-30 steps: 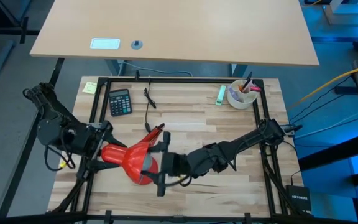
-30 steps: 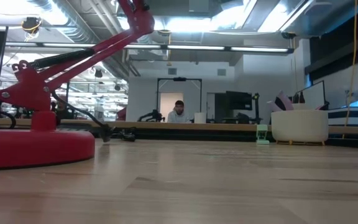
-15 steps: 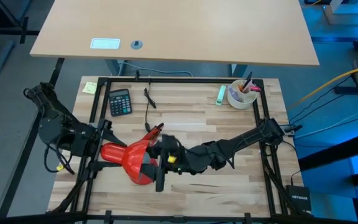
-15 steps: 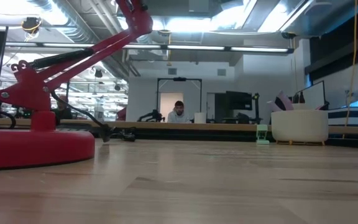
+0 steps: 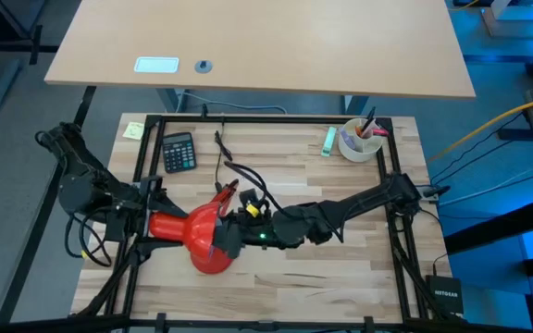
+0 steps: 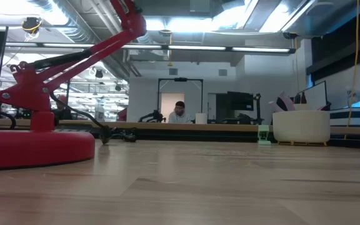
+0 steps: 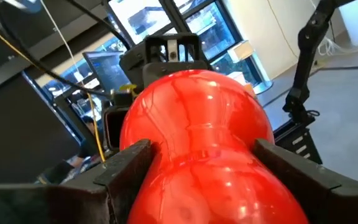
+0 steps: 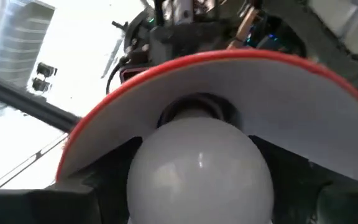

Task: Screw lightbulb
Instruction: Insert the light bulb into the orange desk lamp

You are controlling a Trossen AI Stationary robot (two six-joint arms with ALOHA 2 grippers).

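From above, the red desk lamp (image 5: 202,242) was seen with its shade turned sideways over the front-left part of the wooden worktop (image 5: 340,190). The left tool (image 5: 152,225) was closed on the narrow neck behind the shade, and the right tool (image 5: 222,242) was pushed into the shade's open mouth, where its grip could not be made out. A calculator (image 5: 178,152), a yellow sticky note (image 5: 133,130), a small green object (image 5: 328,140) and a white cup of pens (image 5: 358,141) were set along the far edge. The word "NETGEAR" could be read on a dark box (image 5: 446,292) beside the right front corner; the label (image 5: 156,64) on the desk beyond was too small to read.

At table height, only the lamp's round red base (image 6: 33,147) and slanted arm (image 6: 74,59) were shown at the left, with a white bowl-shaped container (image 6: 301,127) far right and a seated person (image 6: 180,113) in the room behind.

From the left wrist, the glossy red shade (image 7: 197,134) was seen clamped at its neck between the two dark fingers (image 7: 128,163).

From the right wrist, the lightbulb (image 8: 199,169) was held between the right tool's fingers (image 8: 278,165), its base seated in the socket (image 8: 194,111) inside the white-lined shade
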